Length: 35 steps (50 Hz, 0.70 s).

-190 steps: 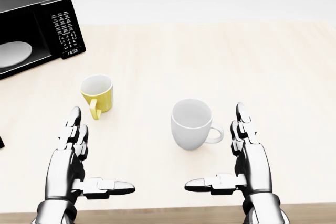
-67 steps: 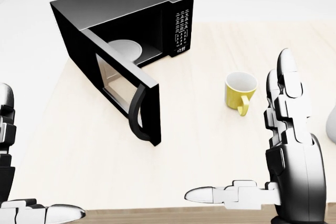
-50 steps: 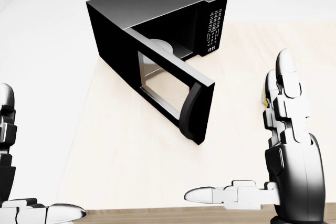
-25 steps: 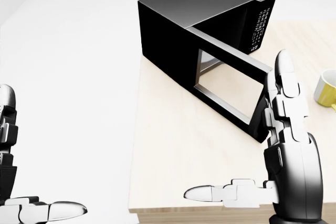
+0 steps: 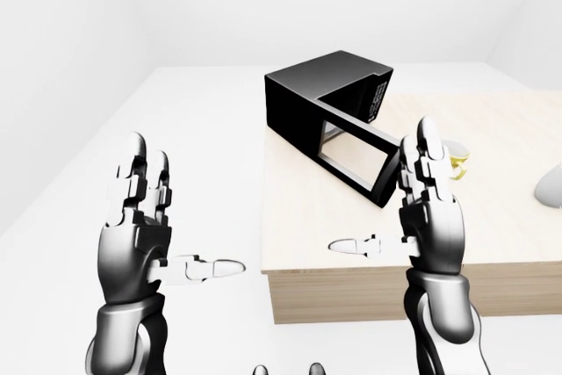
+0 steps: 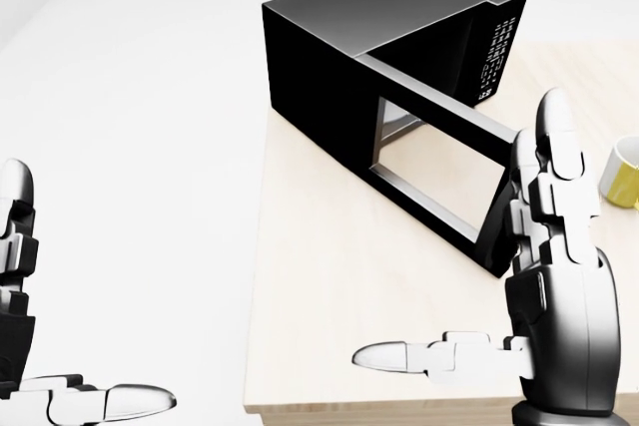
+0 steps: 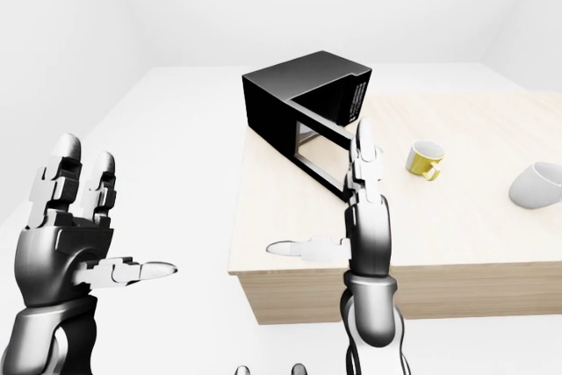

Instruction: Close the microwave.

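A: Item one, location?
B: Microwave (image 6: pixel 389 42), black, on the pale wooden table (image 6: pixel 329 346), near the table's left edge, upper middle of the head view. Keypad side faces right.

A: Condition of the door?
B: Door (image 6: pixel 439 172) swung wide open, hinged at the cabinet's left side, reaching down and right across the table. Window pane shows the table through it. The far end with the handle is hidden behind the right hand.

A: Right hand?
B: Right hand (image 6: pixel 544 286), fingers straight and upright, thumb (image 6: pixel 419 356) stretched out to the left; spread, holding nothing. In the head view it overlaps the door's free end; contact cannot be told.

A: Left hand?
B: Left hand (image 5: pixel 140 226), raised off the table's left side, over white floor, fingers up and thumb out to the right; spread, empty, well apart from the microwave.

A: Other stock?
B: Yellow mug (image 7: pixel 424 158), right of the microwave on the table; white cup (image 7: pixel 537 186) further right, at the right-eye view's edge
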Motion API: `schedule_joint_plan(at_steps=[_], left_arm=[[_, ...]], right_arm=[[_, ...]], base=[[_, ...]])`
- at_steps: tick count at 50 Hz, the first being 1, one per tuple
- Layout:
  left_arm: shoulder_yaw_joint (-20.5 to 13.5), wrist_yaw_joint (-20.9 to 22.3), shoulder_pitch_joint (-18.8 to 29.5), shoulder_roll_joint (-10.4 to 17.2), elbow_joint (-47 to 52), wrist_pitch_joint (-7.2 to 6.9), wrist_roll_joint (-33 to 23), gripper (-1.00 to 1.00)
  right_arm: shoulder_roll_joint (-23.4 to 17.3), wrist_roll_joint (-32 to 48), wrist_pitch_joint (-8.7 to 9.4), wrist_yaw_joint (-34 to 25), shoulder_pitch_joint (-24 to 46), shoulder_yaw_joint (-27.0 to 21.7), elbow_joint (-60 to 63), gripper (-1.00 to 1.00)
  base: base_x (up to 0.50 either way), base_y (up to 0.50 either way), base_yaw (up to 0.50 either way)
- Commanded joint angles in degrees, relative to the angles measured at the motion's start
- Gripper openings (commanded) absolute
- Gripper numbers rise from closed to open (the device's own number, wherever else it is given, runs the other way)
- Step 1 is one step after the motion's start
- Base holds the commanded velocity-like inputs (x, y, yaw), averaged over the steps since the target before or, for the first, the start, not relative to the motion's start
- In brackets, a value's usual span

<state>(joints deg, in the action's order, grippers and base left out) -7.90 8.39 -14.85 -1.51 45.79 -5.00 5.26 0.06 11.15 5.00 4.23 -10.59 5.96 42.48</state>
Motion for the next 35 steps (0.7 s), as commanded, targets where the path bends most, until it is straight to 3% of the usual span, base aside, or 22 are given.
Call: schedule_joint_plan(at_steps=[1, 26, 35], left_arm=[[0.3, 0.7, -0.2, 0.1, 0.6, 0.00, -0.7, 1.00], [0.8, 0.8, -0.7, -0.2, -0.1, 0.00, -1.1, 1.00], [0.5, 0.6, -0.5, -0.1, -0.3, 0.00, -0.4, 1.00]], right_arm=[[-0.5, -0.5, 0.00, -1.1, -0.8, 0.9, 0.9, 1.00], [-0.4, -0.3, 0.00, -1.3, -0.7, 1.1, -0.8, 1.00], [-0.4, -0.7, 0.00, -1.1, -0.8, 1.2, -1.3, 1.00]], base=[[0.50, 0.00, 0.00], [0.50, 0.00, 0.00], [0.04, 0.00, 0.00]])
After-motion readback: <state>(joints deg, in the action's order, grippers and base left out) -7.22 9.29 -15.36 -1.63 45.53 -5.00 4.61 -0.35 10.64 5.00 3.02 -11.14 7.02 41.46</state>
